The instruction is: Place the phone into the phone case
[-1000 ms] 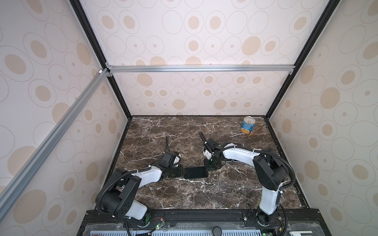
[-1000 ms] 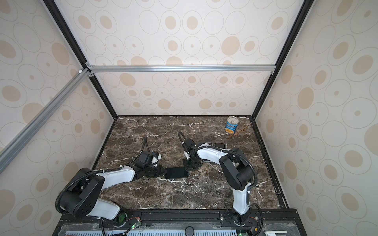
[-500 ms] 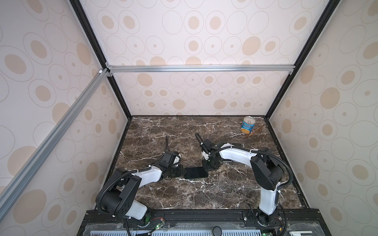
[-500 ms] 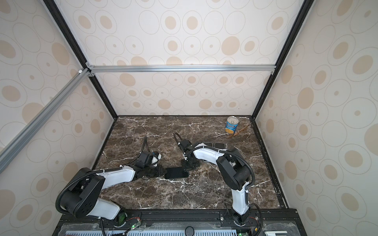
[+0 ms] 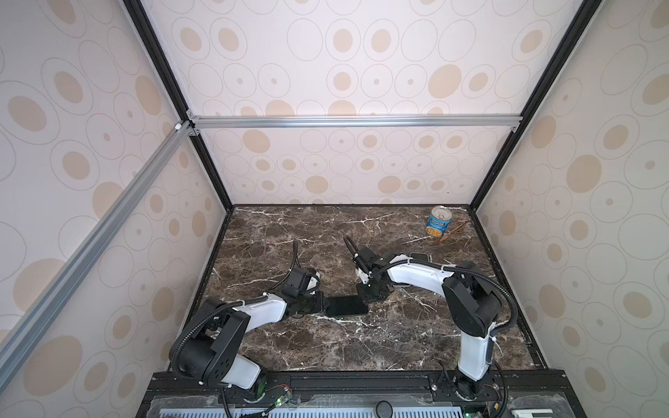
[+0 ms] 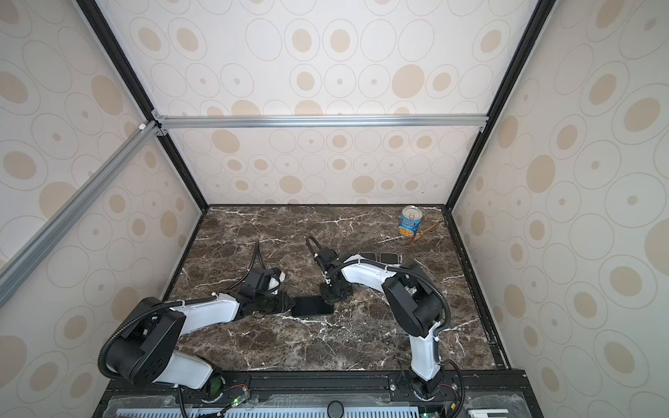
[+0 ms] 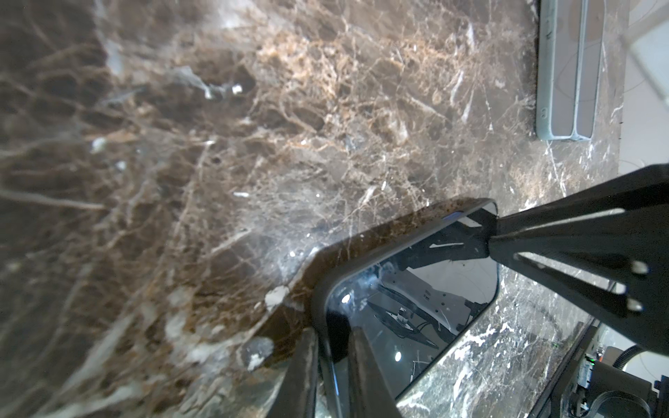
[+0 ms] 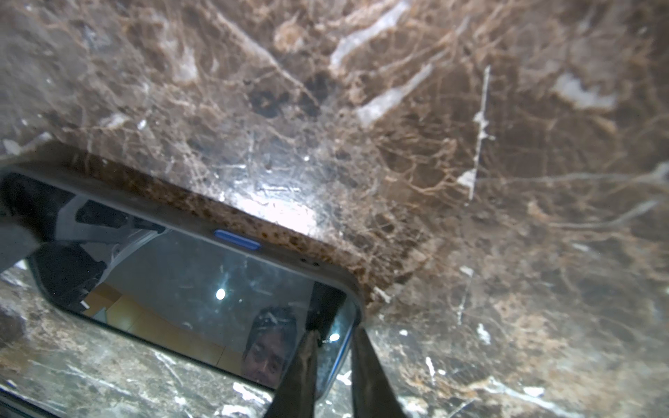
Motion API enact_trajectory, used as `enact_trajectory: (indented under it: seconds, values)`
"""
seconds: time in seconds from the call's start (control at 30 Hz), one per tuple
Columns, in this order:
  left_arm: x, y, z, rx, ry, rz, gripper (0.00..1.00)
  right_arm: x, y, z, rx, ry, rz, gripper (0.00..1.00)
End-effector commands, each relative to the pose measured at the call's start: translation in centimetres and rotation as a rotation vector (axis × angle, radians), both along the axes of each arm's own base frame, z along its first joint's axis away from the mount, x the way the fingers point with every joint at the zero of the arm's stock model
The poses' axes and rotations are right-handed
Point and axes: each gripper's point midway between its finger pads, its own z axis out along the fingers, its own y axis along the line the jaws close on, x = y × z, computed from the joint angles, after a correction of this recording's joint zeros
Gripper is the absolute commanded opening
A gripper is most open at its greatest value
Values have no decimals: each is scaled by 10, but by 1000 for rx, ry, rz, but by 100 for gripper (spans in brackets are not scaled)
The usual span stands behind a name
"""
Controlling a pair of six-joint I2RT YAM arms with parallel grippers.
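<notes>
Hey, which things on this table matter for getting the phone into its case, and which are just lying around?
Job: phone; grey case rim around it; left claw and right claw, both at the phone's ends.

Lying about: corn can; thin brown piece beside it; two dark flat pieces behind the right arm.

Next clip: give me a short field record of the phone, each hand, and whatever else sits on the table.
phone: screen up, middle of the table, between the hands
rim: grey, blue button, around the phone; fully seated or not, cannot tell
left hand: shut on one end of the phone
right hand: fingers straddle the opposite corner; grip unclear
other items: can at far right corner; two flat case-like pieces behind the right arm
</notes>
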Motion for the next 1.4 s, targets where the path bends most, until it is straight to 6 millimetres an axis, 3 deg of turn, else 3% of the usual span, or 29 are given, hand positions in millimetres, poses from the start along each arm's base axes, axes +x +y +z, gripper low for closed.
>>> enact_trajectory:
  seconds: [0.0, 0.1, 0.17, 0.2, 0.33, 0.5, 0.73, 1.13, 1.37]
  values:
    - [0, 27, -3, 142, 3, 41, 19, 14, 11, 18, 41, -138, 168, 39]
    - [23, 34, 36, 166, -136, 66, 25, 14, 33, 65, 168, -237, 386, 67]
    - [36, 40, 64, 195, -234, 79, 29, 9, 42, 83, 204, -274, 515, 83]
    - [41, 45, 79, 214, -286, 83, 31, 6, 46, 90, 219, -292, 585, 100]
    - [49, 69, 128, 296, -467, 141, 40, 8, 50, 81, 179, -318, 759, 99]
    - [36, 88, 155, 324, -608, 168, 57, -12, 59, 50, 176, -281, 1035, 99]
    - [21, 97, 158, 316, -665, 181, 61, -16, 58, 19, 76, -270, 1176, 99]
    - [21, 94, 160, 303, -674, 163, 61, -29, 49, -20, -51, -169, 1225, 100]
    - [20, 92, 158, 294, -668, 156, 61, -29, 39, -32, -117, -99, 1196, 86]
